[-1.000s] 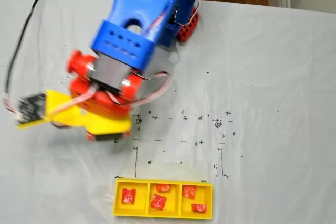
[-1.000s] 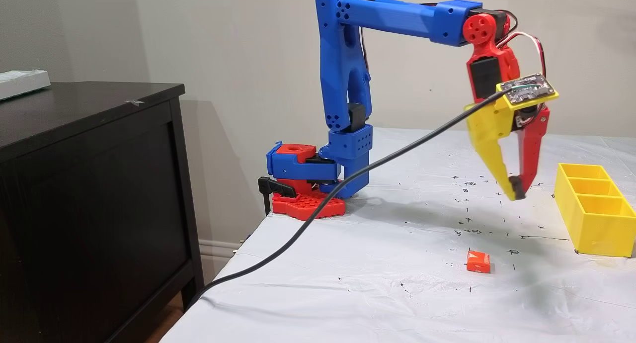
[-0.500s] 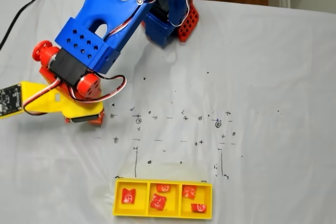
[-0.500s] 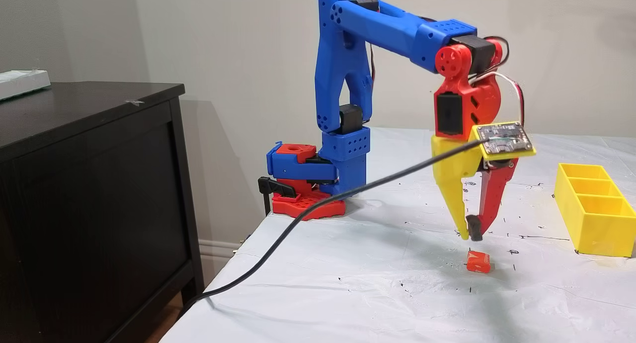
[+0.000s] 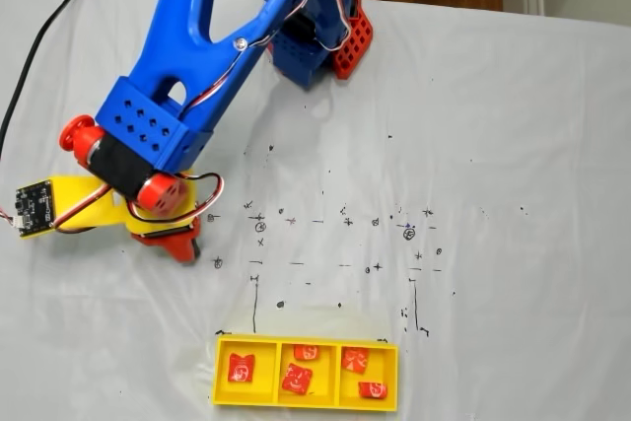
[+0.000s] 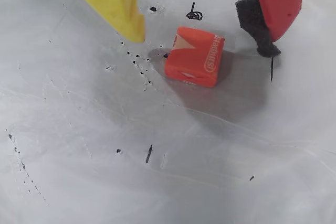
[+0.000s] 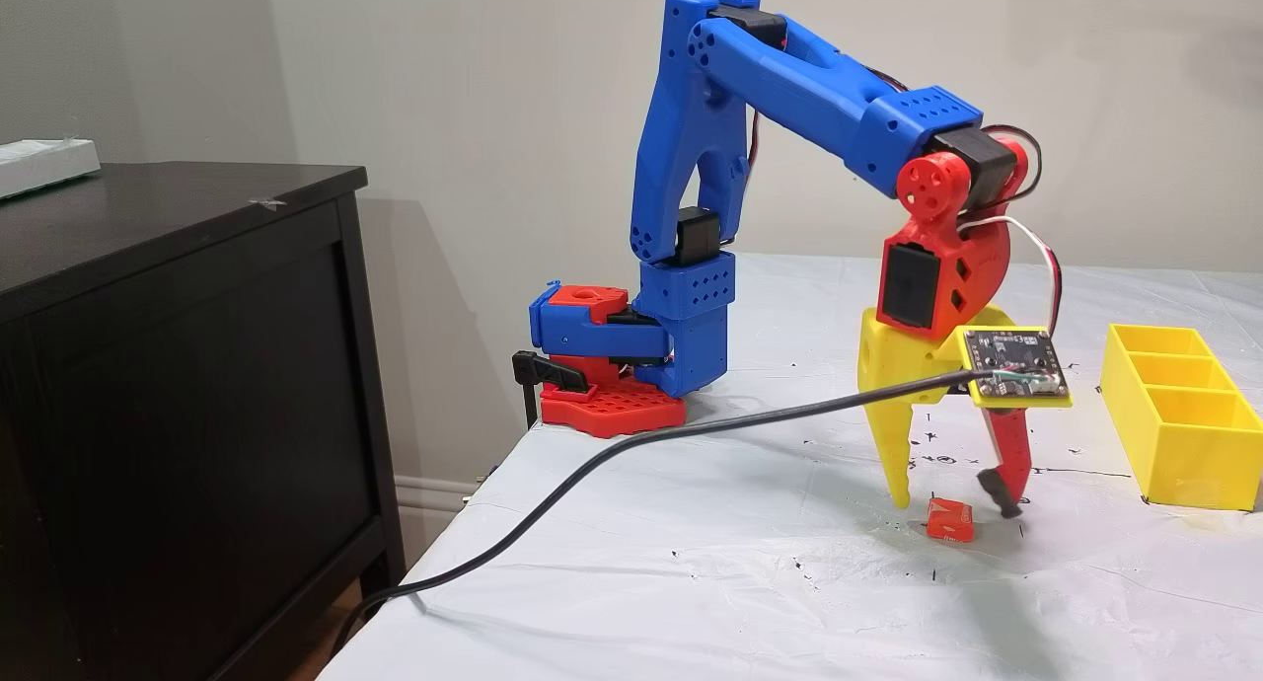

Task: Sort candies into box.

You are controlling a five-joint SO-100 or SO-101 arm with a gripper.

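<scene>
Wrist view: gripper (image 6: 202, 38) jaws spread, one fingertip left and one right of a lone candy (image 6: 194, 56) lying on the table (image 6: 157, 171), neither touching it. Side fixed view: this candy (image 7: 950, 520) sits between the fingertips, well left of the box (image 7: 1184, 444). Top fixed view: box (image 5: 306, 403) at the table's near edge, one candy (image 5: 241, 369) in its left compartment, two in the middle, two in the right; arm base at the far edge.

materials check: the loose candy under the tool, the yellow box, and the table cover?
Candy: looks like a glossy orange-red paper or foil wrapper, folded corners, white print. Box: matte bright yellow plastic, possibly 3D-printed; too small to confirm. Table cover: thin whitish sheet, creased with a slight sheen, probably plastic or coated paper, ink-marked.
</scene>
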